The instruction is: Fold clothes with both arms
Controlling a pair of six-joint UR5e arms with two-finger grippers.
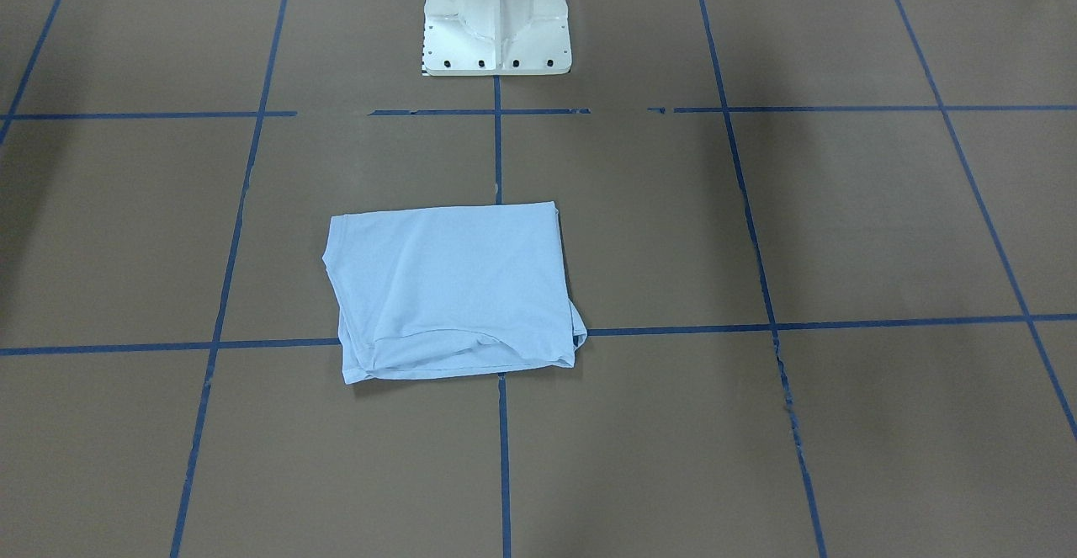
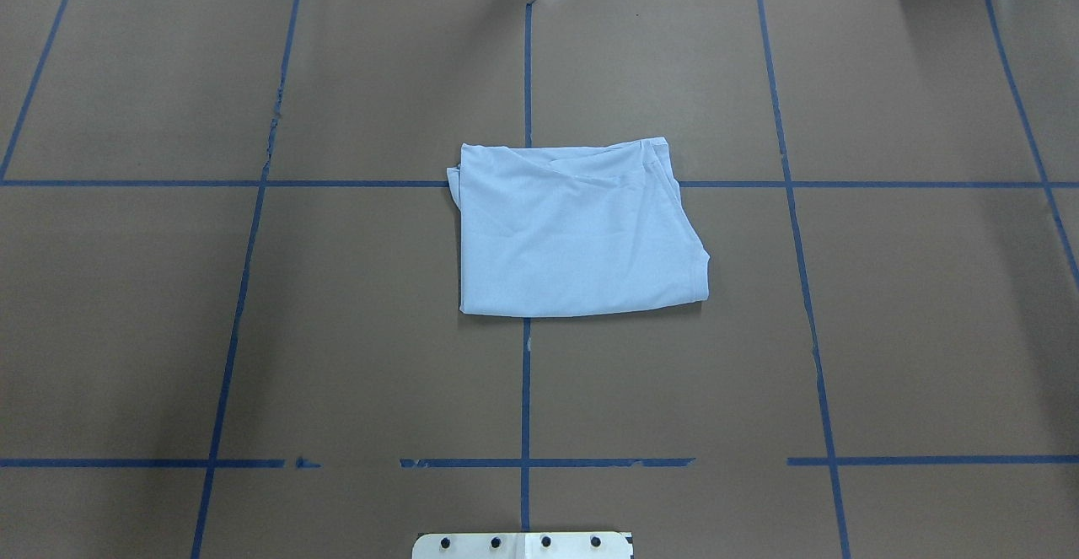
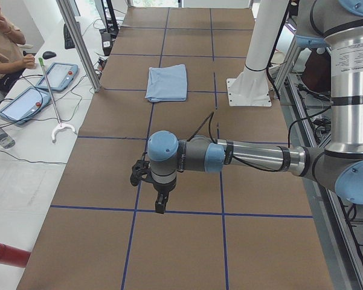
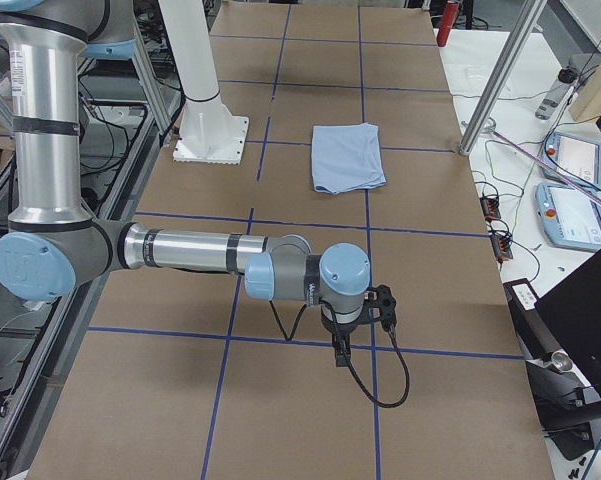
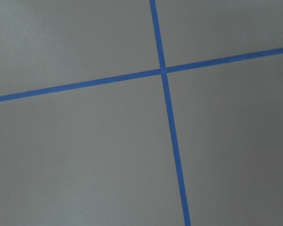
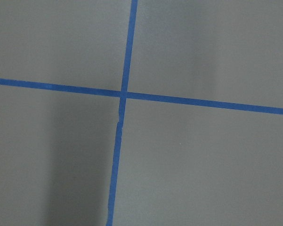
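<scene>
A: About the left hand (image 3: 160, 205): released or clenched?
B: Cannot tell. Seen only from a side camera, small and dark, pointing down. Hangs over bare brown table (image 3: 187, 248), near a crossing of blue tape (image 5: 162, 70). Carries no cloth, as far as visible.
A: And the right hand (image 4: 338, 352)?
B: Same answer: impossible to say how far open. Points down as well, over another tape crossing, with a black cable (image 4: 407, 378) looping just beside it. Grasps nothing visible.
A: And the T-shirt (image 2: 573, 234), where?
B: Well apart from both hands, between them, in the middle of the table. Folded to a rough rectangle, light blue, lying flat, layered edges showing along one side. Covers one tape crossing. Near it, on the robot's side, a white pedestal base (image 1: 495, 11).
A: Around the table?
B: Past the left hand, off the table's long edge, a white side table (image 3: 24, 163) with two tablets (image 3: 60, 75), loose wires, a red cylinder (image 3: 6, 254) and a person (image 3: 3, 42). Also a slanted metal post (image 3: 78, 42) at that edge.
</scene>
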